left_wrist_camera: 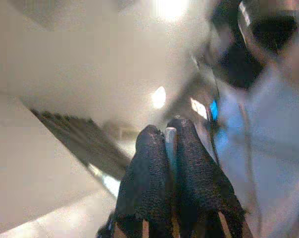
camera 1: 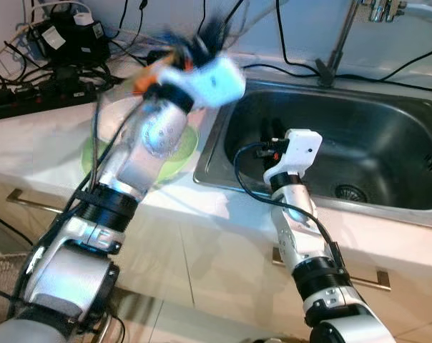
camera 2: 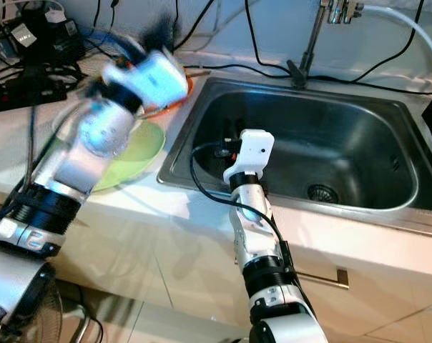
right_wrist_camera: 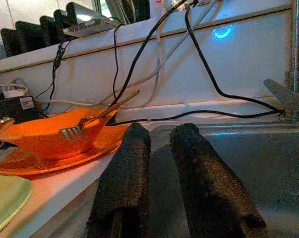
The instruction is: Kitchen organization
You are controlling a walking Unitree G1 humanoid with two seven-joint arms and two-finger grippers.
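We judge the tidying barely begun: the orange bowl (right_wrist_camera: 55, 136) with its fork (right_wrist_camera: 73, 131) sits on an orange plate (right_wrist_camera: 50, 158) on the desk (camera 1: 30, 143), at ten o'clock from the sink (camera 2: 359, 136), with a green plate (camera 2: 141, 153) nearer us. Our left hand (left_wrist_camera: 170, 163), blurred above the dishes, pinches something thin and pale that we cannot identify. Our right hand (right_wrist_camera: 157, 168) is held above the sink, fingers slightly apart, empty.

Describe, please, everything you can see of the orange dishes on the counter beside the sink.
The orange bowl sits on a matching orange plate, both glossy, plastic-looking. They stand upright on the white counter left of the steel sink, below the cable-strewn wall. A metal fork rests in the bowl, tines over the rim, handle slanting up. A green plate lies nearby, apart.
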